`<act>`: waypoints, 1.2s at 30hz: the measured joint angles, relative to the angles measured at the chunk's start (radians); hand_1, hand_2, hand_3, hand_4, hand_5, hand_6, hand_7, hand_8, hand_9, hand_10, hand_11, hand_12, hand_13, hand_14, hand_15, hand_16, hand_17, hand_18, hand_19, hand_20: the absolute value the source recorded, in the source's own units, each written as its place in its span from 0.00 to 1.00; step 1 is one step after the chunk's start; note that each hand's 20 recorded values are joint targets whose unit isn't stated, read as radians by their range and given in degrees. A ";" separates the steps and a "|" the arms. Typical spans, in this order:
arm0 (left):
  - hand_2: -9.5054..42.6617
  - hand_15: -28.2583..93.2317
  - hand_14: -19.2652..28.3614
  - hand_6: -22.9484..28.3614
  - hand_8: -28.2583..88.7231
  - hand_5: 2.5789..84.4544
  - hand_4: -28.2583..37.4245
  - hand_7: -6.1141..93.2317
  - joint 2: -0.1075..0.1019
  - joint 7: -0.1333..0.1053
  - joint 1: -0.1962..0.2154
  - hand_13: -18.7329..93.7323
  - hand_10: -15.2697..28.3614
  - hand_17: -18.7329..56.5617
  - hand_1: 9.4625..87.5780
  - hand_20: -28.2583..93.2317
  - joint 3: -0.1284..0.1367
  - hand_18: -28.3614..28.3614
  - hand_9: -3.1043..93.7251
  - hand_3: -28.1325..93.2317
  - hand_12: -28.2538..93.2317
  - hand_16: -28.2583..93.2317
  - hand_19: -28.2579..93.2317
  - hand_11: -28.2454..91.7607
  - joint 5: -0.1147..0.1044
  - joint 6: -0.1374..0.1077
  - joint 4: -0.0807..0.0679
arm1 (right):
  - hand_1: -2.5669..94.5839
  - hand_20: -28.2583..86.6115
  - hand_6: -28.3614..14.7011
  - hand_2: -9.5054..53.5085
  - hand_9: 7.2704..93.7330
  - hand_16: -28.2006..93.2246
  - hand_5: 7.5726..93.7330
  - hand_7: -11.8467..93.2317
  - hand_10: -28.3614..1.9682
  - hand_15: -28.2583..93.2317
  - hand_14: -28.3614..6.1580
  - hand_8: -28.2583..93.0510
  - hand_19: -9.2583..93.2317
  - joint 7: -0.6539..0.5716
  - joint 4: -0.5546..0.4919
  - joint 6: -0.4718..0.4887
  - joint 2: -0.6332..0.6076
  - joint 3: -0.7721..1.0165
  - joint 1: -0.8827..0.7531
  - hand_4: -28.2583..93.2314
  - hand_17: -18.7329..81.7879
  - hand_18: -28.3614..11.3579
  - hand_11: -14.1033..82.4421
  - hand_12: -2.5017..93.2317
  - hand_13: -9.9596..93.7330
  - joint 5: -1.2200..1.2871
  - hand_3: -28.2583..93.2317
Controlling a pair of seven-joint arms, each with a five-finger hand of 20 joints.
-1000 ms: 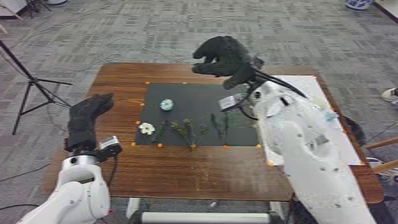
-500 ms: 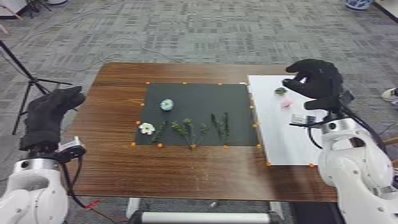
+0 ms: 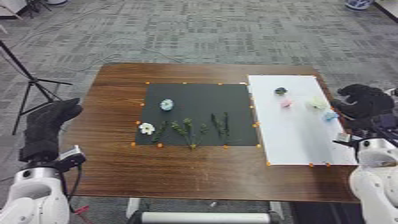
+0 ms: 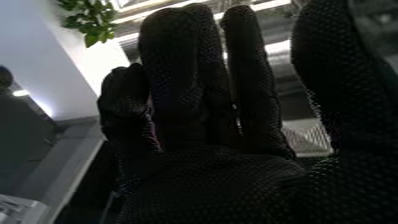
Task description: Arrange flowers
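Observation:
In the head view my right hand (image 3: pixel 362 102) is over the white sheet's right edge, beside a blue flower (image 3: pixel 330 116) and a pale yellow flower (image 3: pixel 316 103). A pink flower (image 3: pixel 286 103) and a dark flower (image 3: pixel 281 91) lie farther left on the white sheet (image 3: pixel 298 142). On the dark mat (image 3: pixel 197 94) are a light blue flower (image 3: pixel 166 104), a white flower (image 3: pixel 147 128) and several green stems (image 3: pixel 189 131). My left hand (image 3: pixel 51 120) is off the table's left side, its fingers relaxed. The right wrist view shows my right hand (image 4: pixel 209 172) with extended fingers, holding nothing.
Brown wood of the table (image 3: pixel 178 172) surrounds the mat. Small orange markers line the mat and the white sheet. A black tripod (image 3: pixel 31 80) stands on the floor at the left.
My right hand has swung from over the mat to the right, uncovering the flowers on the white sheet. My left hand has moved left, off the table's edge. The flowers have stayed put.

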State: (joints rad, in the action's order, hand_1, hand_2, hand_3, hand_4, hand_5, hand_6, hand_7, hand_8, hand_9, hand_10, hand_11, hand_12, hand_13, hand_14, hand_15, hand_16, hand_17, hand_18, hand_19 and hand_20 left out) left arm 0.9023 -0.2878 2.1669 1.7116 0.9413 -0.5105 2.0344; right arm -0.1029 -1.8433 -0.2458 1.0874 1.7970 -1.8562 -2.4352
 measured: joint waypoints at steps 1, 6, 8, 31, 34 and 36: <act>0.43 0.45 0.78 0.49 0.17 0.66 0.00 0.26 0.001 -0.001 0.002 0.55 0.68 0.39 0.21 0.39 0.000 0.71 0.60 0.80 0.35 0.21 0.31 0.46 0.000 0.001 0.000 | 0.43 0.72 0.65 0.00 0.61 0.47 0.56 0.41 0.46 0.75 0.47 0.14 0.89 0.002 0.005 0.001 0.002 0.004 -0.005 0.08 0.51 0.14 0.44 0.28 0.73 0.000 0.83; 0.43 0.45 0.78 0.49 0.17 0.65 0.00 0.26 0.011 -0.002 0.010 0.55 0.68 0.39 0.21 0.39 0.000 0.71 0.60 0.81 0.35 0.21 0.31 0.46 0.001 0.003 -0.001 | 0.43 0.72 0.65 0.00 0.62 0.47 0.56 0.41 0.47 0.75 0.47 0.14 0.88 0.018 0.033 0.005 0.008 0.012 -0.014 0.08 0.51 0.14 0.44 0.28 0.73 -0.004 0.83; 0.43 0.45 0.78 0.49 0.17 0.66 0.00 0.26 0.016 -0.003 0.013 0.56 0.68 0.39 0.21 0.39 0.000 0.70 0.60 0.81 0.35 0.21 0.30 0.46 0.001 0.004 -0.001 | 0.42 0.72 0.65 0.00 0.62 0.47 0.56 0.41 0.47 0.75 0.47 0.14 0.88 0.025 0.046 0.007 0.008 0.010 -0.013 0.08 0.51 0.14 0.45 0.28 0.73 -0.015 0.83; 0.43 0.45 0.79 0.49 0.17 0.65 0.01 0.26 0.031 -0.002 0.025 0.56 0.68 0.38 0.21 0.39 -0.018 0.71 0.60 0.80 0.35 0.21 0.30 0.46 0.023 0.019 0.012 | 0.40 0.73 0.65 0.00 0.60 0.47 0.54 0.40 0.47 0.76 0.46 0.14 0.88 0.092 0.226 0.194 -0.084 -0.024 0.147 0.08 0.51 0.12 0.44 0.28 0.73 -0.202 0.83; 0.43 0.45 0.79 0.49 0.17 0.65 0.01 0.26 0.033 -0.002 0.030 0.56 0.68 0.38 0.21 0.39 -0.017 0.71 0.60 0.80 0.35 0.21 0.30 0.46 0.023 0.021 0.015 | 0.39 0.73 0.65 0.00 0.60 0.47 0.54 0.40 0.47 0.76 0.46 0.14 0.88 0.099 0.234 0.223 -0.084 -0.009 0.147 0.08 0.51 0.12 0.44 0.28 0.73 -0.217 0.83; 0.43 0.45 0.79 0.49 0.17 0.65 0.01 0.26 0.033 -0.002 0.033 0.56 0.68 0.38 0.21 0.39 -0.015 0.71 0.60 0.80 0.36 0.21 0.30 0.46 0.023 0.023 0.017 | 0.39 0.73 0.65 0.00 0.60 0.47 0.54 0.40 0.47 0.77 0.46 0.14 0.88 0.106 0.242 0.247 -0.085 -0.004 0.147 0.08 0.51 0.12 0.44 0.28 0.73 -0.229 0.83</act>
State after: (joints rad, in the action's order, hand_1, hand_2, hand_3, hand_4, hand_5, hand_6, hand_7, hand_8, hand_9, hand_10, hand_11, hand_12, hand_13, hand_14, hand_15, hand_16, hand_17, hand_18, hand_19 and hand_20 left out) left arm 0.9355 -0.2895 2.1998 1.6962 0.9643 -0.4879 2.0511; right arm 0.0032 -1.6016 0.0017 1.0026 1.7934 -1.7090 -2.6645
